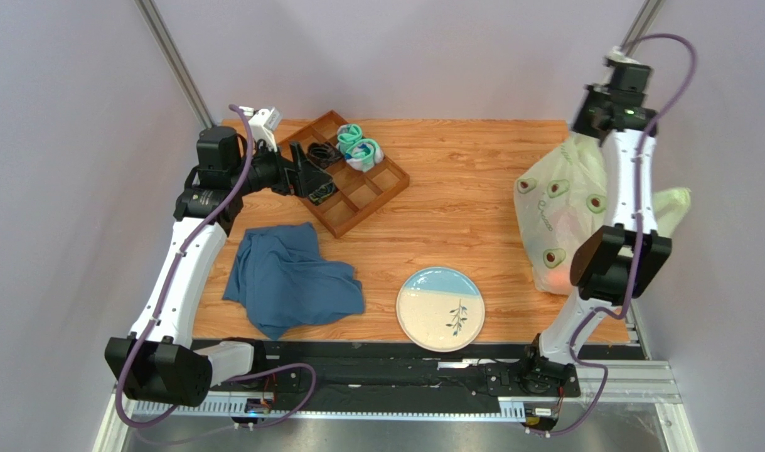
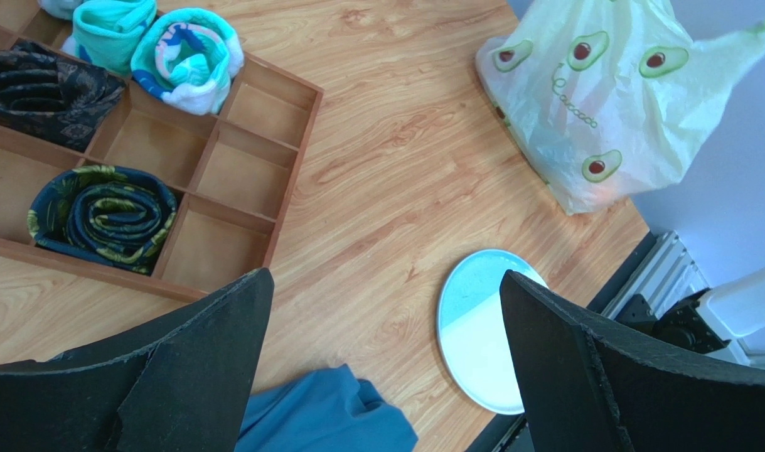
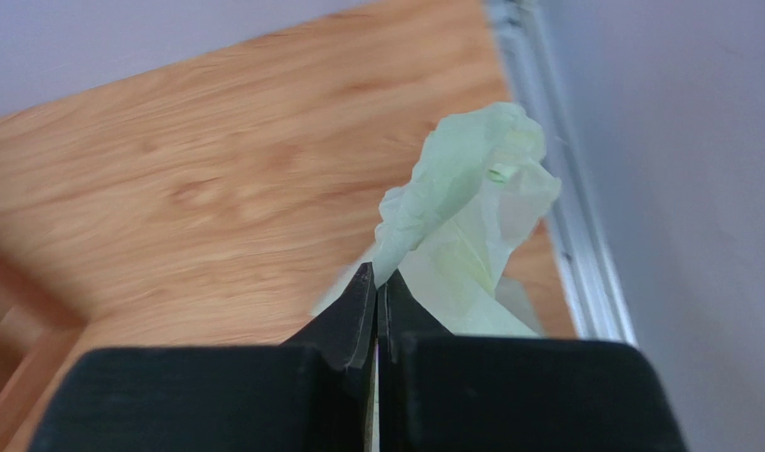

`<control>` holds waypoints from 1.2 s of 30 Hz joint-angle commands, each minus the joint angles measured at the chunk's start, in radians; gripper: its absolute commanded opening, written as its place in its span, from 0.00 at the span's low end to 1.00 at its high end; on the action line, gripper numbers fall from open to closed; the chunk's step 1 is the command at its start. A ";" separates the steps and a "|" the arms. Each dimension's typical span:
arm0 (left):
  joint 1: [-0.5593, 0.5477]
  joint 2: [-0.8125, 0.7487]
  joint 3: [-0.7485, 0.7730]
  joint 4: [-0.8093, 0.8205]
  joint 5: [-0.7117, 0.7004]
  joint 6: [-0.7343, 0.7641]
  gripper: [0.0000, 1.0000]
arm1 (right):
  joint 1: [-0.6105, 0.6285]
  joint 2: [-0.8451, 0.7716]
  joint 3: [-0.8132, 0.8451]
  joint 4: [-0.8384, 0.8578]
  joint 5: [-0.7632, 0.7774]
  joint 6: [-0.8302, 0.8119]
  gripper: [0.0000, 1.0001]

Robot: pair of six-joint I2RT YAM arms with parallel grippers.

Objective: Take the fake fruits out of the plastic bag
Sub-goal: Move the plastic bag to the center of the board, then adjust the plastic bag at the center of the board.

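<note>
**Right gripper** (image 3: 375,280): jaws fully closed, tips together. Pale green film of the bag (image 1: 560,202) runs straight from the tips. Judged to be a pinch on a thin fold near the bag's top, though the contact itself is hidden between the tips.

**Left gripper** (image 2: 384,282): jaws at full spread, empty, above the tray (image 1: 377,193) at the far left.

**Bag:** on the right side of the table (image 1: 452,188), close to its right edge. Its upper end is drawn up toward the right gripper at the far right corner, and the body sags from there toward the near edge. The long axis runs far to near.

**Fruits** (image 1: 554,280): only a red-orange glow shows through the film, at the bag's low near corner. Count and kinds cannot be told. None lie outside the bag.

**Governing relation:** the load sits at the end of the bag opposite the jaws, below them and nearer the bases. Where the mouth lies cannot be confirmed. If the pinched end is the mouth, a lift there would, in my judgement, keep the fruits inside. The right arm is at the bag. The left arm is well apart, across the table.
</note>
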 commanded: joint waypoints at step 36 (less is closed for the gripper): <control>-0.387 0.738 0.954 -0.077 -0.152 0.390 0.99 | 0.437 -0.528 -0.455 0.145 0.267 -0.096 1.00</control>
